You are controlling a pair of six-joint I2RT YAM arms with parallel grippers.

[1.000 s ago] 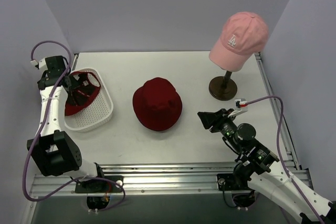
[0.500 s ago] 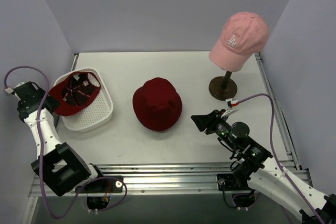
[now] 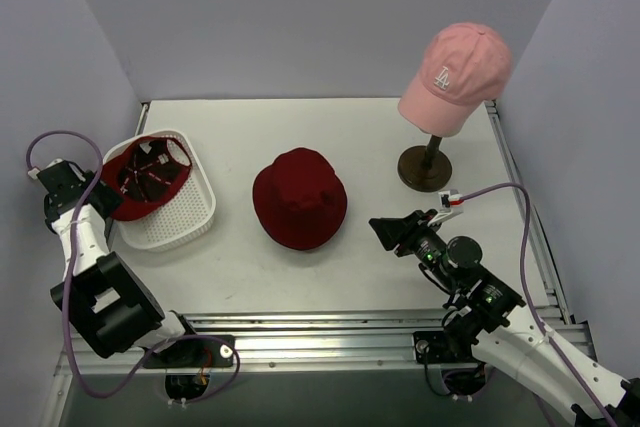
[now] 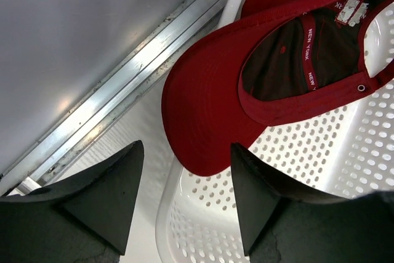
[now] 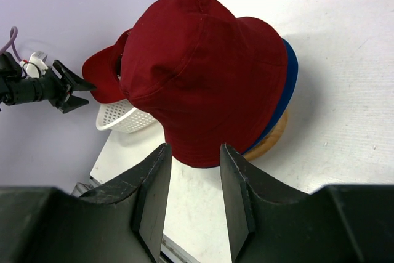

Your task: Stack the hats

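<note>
- At the table's left edge, the left gripper (image 3: 93, 193) hovers just beside the white mesh basket (image 3: 188, 223), hemmed by the left wall and an aluminium rail (image 4: 123, 84); its jaws stand wide and hold nothing.
- Red baseball cap (image 3: 145, 177): lies upside down in the basket, lining up. Long axis runs near-left to far-right; the brim overhangs the basket's left rim, pointing at the left gripper.
- Bare table separates the basket from the dark red bucket hat (image 3: 300, 197).
- Dark red bucket hat: table centre, crown up, over a blue bucket hat (image 5: 288, 84) whose brim shows beneath.
- Right gripper (image 3: 385, 232): near the dark red bucket hat's right side, aimed at it, jaws apart, empty.
- Pink baseball cap (image 3: 455, 75): on the stand (image 3: 425, 167) at far right, close to the right wall, brim toward the near-left.
</note>
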